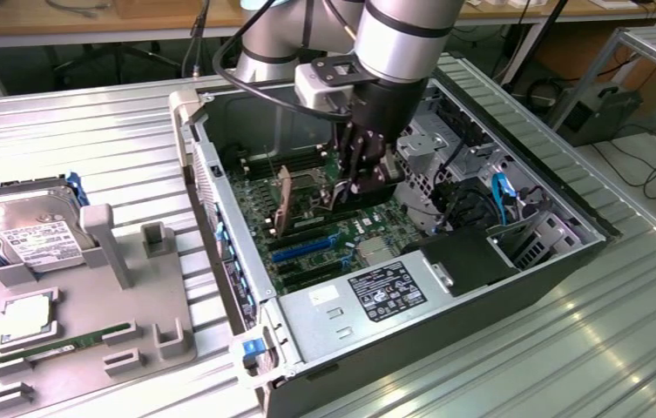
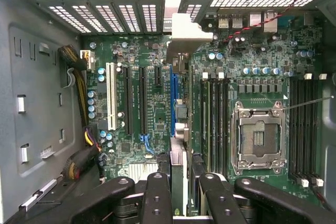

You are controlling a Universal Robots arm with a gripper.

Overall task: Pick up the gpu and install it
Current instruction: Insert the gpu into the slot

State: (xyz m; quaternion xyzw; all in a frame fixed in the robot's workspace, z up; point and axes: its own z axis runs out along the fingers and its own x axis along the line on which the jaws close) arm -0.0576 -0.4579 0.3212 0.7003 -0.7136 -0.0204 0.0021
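Note:
My gripper (image 1: 357, 185) reaches down into the open computer case (image 1: 560, 261), above the green motherboard (image 1: 304, 218). In the wrist view the gripper (image 2: 181, 195) is shut on the gpu (image 2: 178, 145), which I see edge-on as a thin card between the black fingers (image 2: 156, 198). Its silver end bracket (image 2: 184, 30) points toward the case's rear slot openings. The card hangs directly over the long blue slot (image 2: 172, 103); whether it touches the slot I cannot tell.
An empty CPU socket (image 2: 258, 137) and memory slots (image 2: 212, 119) lie beside the blue slot. Cables (image 2: 79, 77) run along the case wall. Outside the case, a grey holder (image 1: 84, 305) carries a hard drive (image 1: 31, 231) and a green memory stick (image 1: 66, 342).

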